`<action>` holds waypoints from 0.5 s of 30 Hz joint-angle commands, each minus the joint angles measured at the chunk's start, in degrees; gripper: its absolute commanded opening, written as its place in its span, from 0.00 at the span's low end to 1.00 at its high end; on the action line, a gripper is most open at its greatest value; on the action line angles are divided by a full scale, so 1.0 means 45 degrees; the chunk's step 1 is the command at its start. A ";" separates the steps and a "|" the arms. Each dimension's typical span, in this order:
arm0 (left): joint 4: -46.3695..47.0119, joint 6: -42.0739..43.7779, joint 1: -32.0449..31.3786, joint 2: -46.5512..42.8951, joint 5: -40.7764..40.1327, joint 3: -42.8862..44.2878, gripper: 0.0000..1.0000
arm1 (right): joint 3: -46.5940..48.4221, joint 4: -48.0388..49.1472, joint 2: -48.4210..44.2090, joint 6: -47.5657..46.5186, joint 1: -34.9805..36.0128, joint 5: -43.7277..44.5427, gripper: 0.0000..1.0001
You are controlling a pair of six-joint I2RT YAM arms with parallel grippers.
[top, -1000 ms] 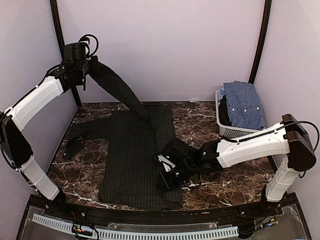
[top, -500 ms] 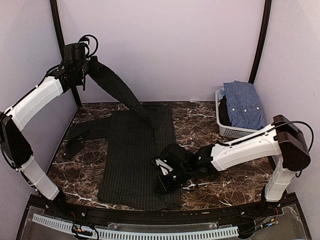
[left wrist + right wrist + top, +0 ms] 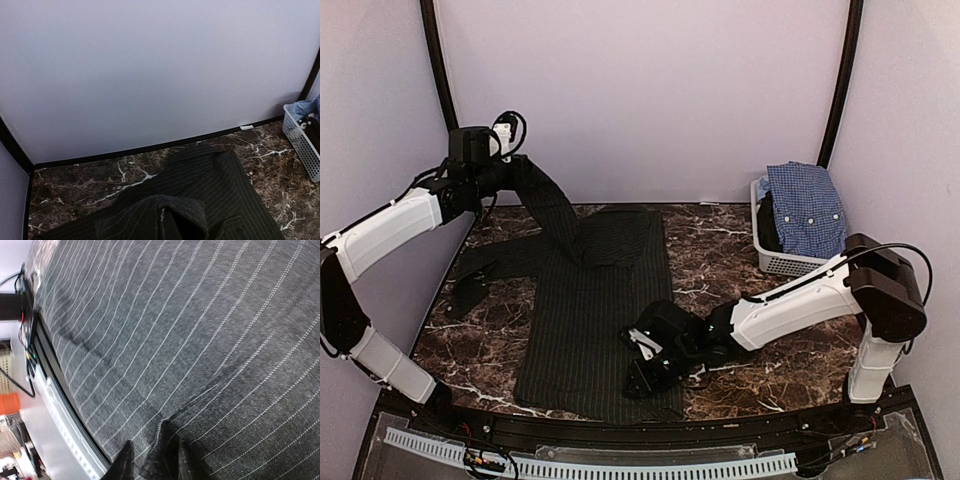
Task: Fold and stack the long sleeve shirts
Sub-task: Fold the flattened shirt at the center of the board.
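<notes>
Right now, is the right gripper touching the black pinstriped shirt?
Touching. The right wrist view shows the right gripper letting go of a raised fold of the black pinstriped shirt, with the cloth bunched between its two fingers.

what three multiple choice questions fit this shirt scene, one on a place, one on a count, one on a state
1. Where is the blue check shirt? A on a hanger, B in the white basket, C on a chair
2. How many shirts lie spread on the table? A three, B two, C one
3. The left claw is: A holding part of the black shirt raised, B open and empty, C out of sight
Answers: B, its check cloth is piled in the basket at the far right; C, only the black shirt lies there; A, striped cloth runs from the claw down to the table.
</notes>
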 commanded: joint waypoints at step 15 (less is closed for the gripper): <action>-0.1949 0.0951 -0.0978 0.0145 1.0376 -0.0604 0.01 | 0.1013 -0.0972 -0.3639 -0.2345 -0.1777 0.5009 0.71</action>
